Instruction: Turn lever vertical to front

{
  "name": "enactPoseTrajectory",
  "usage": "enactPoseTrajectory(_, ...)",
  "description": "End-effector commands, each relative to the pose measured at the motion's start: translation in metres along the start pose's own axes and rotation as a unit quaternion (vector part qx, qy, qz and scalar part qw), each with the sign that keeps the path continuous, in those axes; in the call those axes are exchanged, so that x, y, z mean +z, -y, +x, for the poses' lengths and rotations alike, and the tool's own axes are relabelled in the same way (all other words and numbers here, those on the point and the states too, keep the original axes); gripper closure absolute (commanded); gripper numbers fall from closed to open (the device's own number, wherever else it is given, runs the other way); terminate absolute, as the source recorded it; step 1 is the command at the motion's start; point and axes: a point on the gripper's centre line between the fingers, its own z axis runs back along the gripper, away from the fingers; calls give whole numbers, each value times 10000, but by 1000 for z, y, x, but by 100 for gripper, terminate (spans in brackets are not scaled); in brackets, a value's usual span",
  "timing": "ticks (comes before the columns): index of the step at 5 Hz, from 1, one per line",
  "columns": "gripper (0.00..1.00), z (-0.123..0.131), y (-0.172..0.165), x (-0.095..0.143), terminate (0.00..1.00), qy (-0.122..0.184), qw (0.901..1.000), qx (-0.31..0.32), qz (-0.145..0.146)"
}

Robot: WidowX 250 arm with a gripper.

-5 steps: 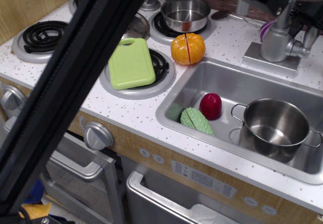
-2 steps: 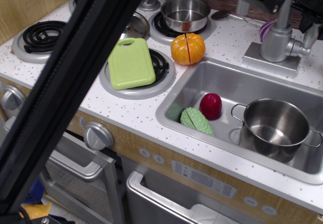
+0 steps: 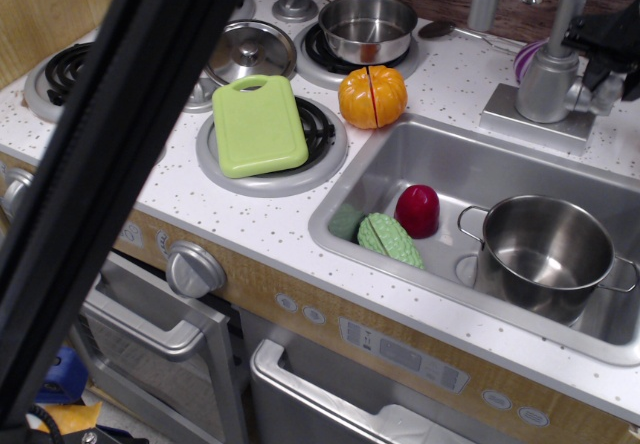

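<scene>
The lever (image 3: 602,95) is seen jutting sideways from the right side of the squat silver faucet body (image 3: 547,86), which stands on its grey base at the back of the counter (image 3: 455,79), behind the sink (image 3: 470,169). The dark gripper (image 3: 612,46) is placed right at the lever, partly cut off by the frame edge; whether its fingers are apart or clamped cannot be told. A steel pot (image 3: 548,254) is seated in the sink, beside a red piece (image 3: 418,210) and a green piece (image 3: 390,240).

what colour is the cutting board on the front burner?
Light green, plain, no pattern: the cutting board shows clearly in the observation.image view.
</scene>
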Motion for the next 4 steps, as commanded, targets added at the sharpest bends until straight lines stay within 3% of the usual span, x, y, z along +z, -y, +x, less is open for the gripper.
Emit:
enactPoseTrajectory(1,100,13,-9,21,0,357,9985,303,-289)
enactPoseTrajectory(2,100,10,-12,7,0,346,9975,396,-462)
enactPoseTrajectory(3,100,5,-10,2,0,431,9974,396,-419)
enactPoseTrajectory(4,100,1,-9,0,100,536,9975,204,-416)
